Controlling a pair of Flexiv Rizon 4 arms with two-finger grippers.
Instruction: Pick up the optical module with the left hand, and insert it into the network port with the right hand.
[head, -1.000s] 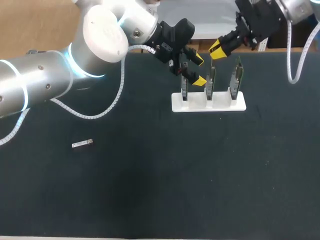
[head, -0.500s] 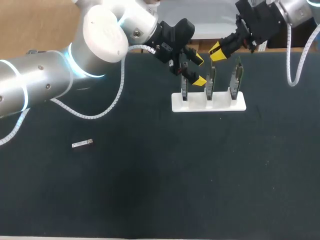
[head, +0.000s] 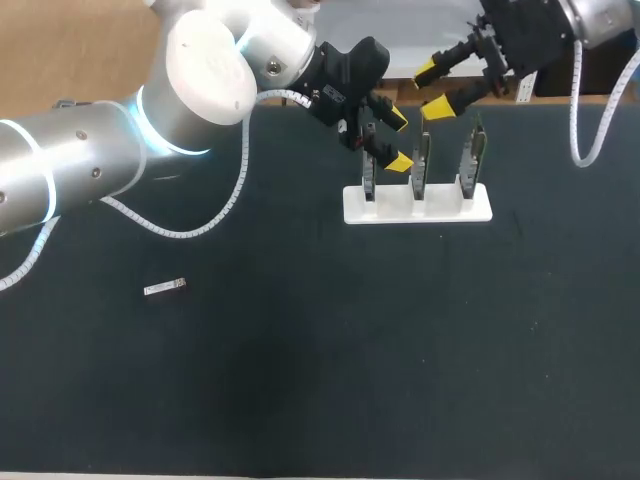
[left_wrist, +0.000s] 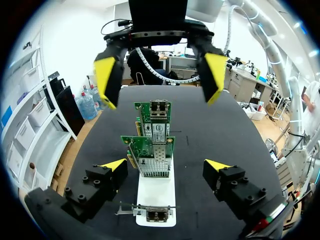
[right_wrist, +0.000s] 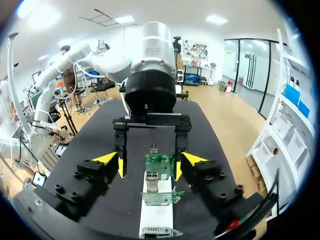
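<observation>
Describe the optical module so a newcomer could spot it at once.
On the dark table, start at the white holder carrying three upright green cards, then look well to the left and nearer the camera. The optical module is the small silvery bar there, alone and the only thing lying flat.

One white holder stands on the dark surface. Three green circuit cards stand upright in it in a row: the left card, the middle card and the right card. One small silver optical module lies well apart from the holder, off its left end. Two tools are near the holder, the left tool and the right tool, each with two yellow tips.
</observation>
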